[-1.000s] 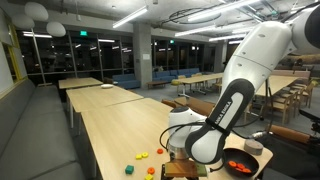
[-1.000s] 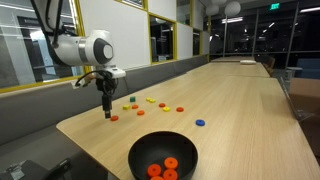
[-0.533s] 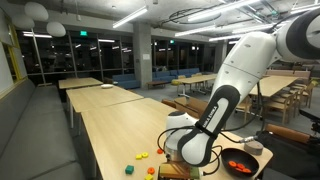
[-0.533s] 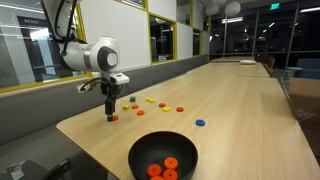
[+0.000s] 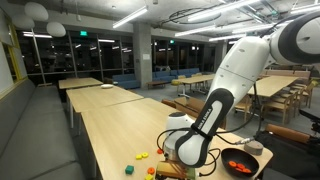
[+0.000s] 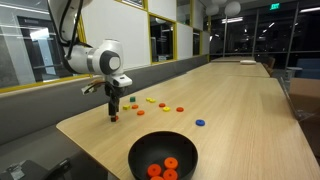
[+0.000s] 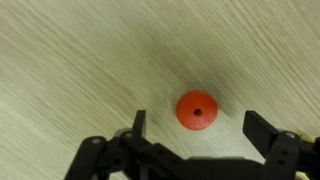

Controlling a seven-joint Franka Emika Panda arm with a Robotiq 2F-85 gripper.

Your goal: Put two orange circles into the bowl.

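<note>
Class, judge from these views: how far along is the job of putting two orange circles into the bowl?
Done: orange pieces already lie in the bowl, count unclear. In hand: the open gripper brackets an orange circle on the table, not yet gripped. Left: close, lift, drop it in the bowl.

One orange circle, a flat round disc with a small hole at its centre, lay flat on the pale wooden table. The bowl, shallow, round and black, stood upright well apart from it near the table's edge, holding several more orange discs.
</note>
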